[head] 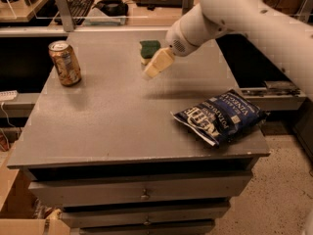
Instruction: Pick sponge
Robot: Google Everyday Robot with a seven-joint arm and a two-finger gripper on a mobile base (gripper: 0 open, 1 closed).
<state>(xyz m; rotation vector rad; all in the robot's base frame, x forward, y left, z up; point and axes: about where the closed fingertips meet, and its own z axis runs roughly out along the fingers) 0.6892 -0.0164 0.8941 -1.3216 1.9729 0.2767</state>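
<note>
Tabletop [112, 116]: sponge [148, 46] partly behind tool [150, 71]

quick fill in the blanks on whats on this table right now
The claw hovers beside the green ____.
The can stands ____ near the table's left edge.
The blue ____ lies near the table's front right corner.
Missing: sponge; upright; bag.
</note>
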